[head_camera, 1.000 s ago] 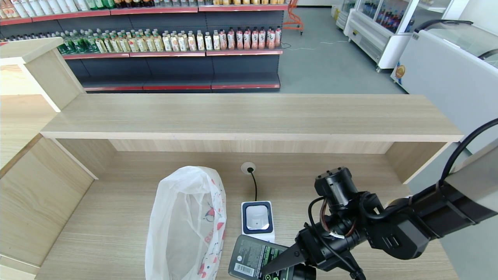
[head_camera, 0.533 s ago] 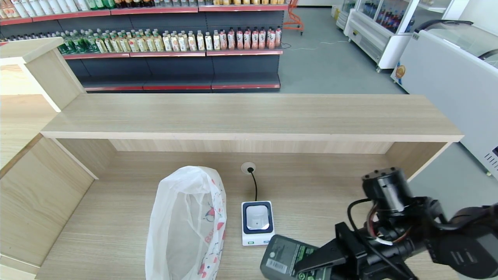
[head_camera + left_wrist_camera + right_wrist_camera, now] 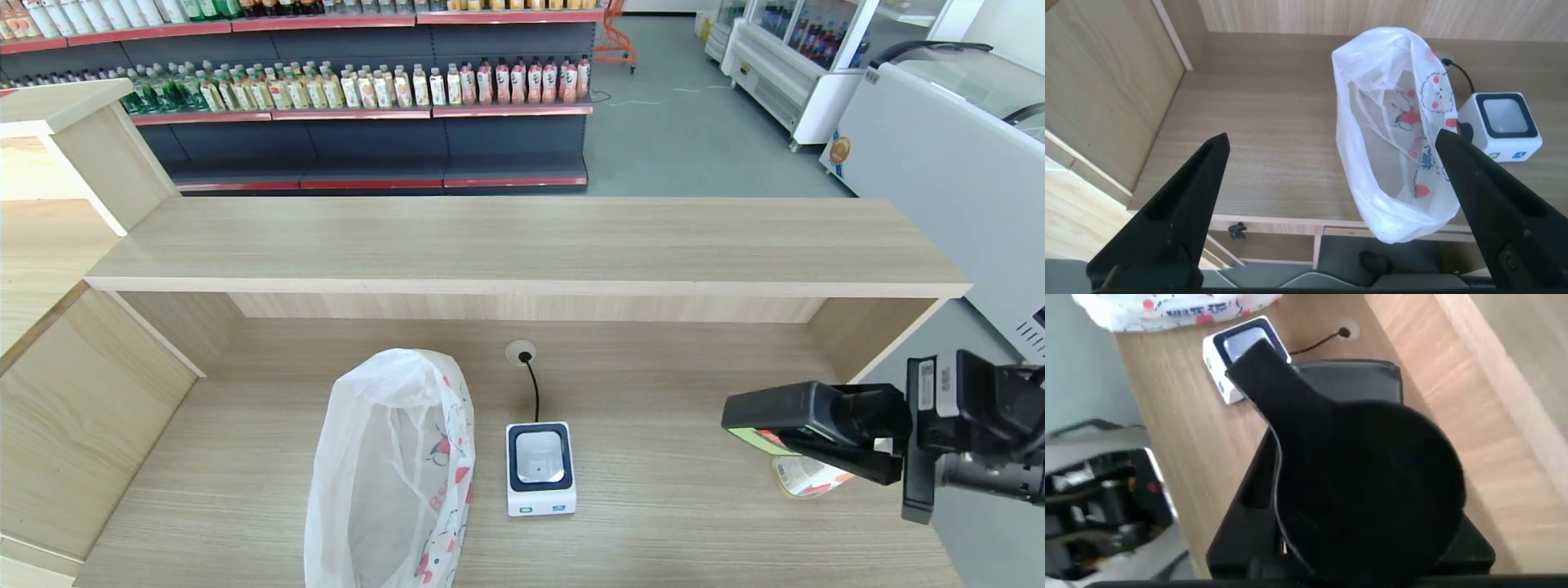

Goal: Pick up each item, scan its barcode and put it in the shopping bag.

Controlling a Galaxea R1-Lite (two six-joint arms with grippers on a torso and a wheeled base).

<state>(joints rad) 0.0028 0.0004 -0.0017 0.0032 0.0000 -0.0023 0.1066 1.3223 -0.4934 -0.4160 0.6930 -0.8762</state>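
Above counter, right gripper tight on pouch

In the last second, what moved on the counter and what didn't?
The right gripper, jaws shut on the dark package, swung from beside the scanner out to the robot's right, turning the package from label-up to edge-on. The shopping bag and scanner stayed put.
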